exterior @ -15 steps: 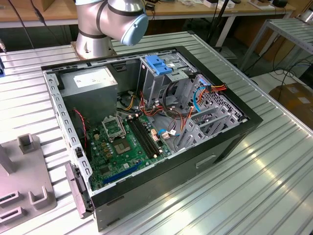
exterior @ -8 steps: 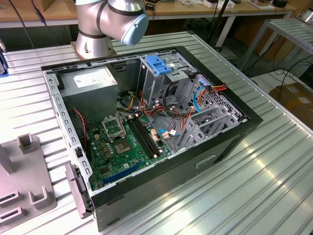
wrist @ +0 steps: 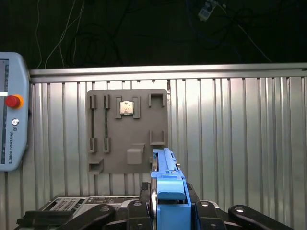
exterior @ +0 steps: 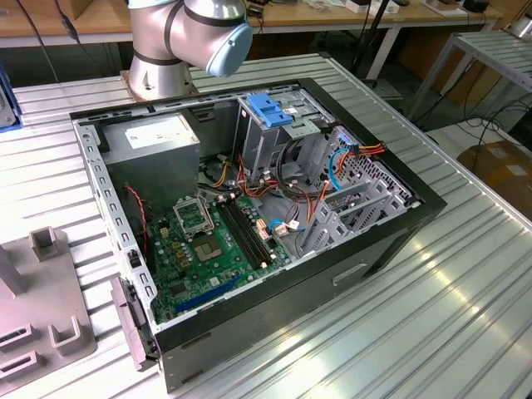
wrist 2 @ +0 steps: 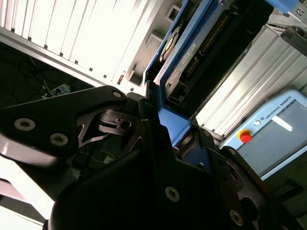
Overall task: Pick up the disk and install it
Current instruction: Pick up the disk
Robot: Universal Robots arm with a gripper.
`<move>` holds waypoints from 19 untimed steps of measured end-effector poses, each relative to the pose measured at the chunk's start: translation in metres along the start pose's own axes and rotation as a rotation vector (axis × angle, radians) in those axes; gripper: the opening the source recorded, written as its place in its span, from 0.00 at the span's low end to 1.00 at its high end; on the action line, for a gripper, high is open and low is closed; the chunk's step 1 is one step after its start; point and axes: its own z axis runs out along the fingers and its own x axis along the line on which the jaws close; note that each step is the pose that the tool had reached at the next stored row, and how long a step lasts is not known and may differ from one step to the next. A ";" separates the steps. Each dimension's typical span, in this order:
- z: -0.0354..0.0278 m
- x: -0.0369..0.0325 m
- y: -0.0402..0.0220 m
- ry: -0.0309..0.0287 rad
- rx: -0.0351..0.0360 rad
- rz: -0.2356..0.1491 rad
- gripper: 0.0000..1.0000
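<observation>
We noted the hand (wrist: pixel 169 213) clamped on the disk (wrist: pixel 165 184), its fingers closed on the blue bracket edge. In the first wrist view the disk stood against the ribbed tabletop (wrist: pixel 240 143), near a grey fixture plate (wrist: pixel 115 163). An open computer case (exterior: pixel 249 208) lay on the tabletop.

1 disk (wrist: pixel 168 184); 1 gripper (wrist: pixel 169 208); 1 computer case (exterior: pixel 349 278).
</observation>
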 end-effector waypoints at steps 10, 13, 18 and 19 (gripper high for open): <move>0.0004 -0.0002 -0.0076 0.0000 -0.0001 0.000 0.37; 0.0005 -0.0003 -0.0108 0.0000 0.0000 0.000 0.37; 0.0016 -0.0005 -0.0195 0.0000 0.0000 0.000 0.37; 0.0020 -0.0006 -0.0218 0.0000 0.0000 0.000 0.37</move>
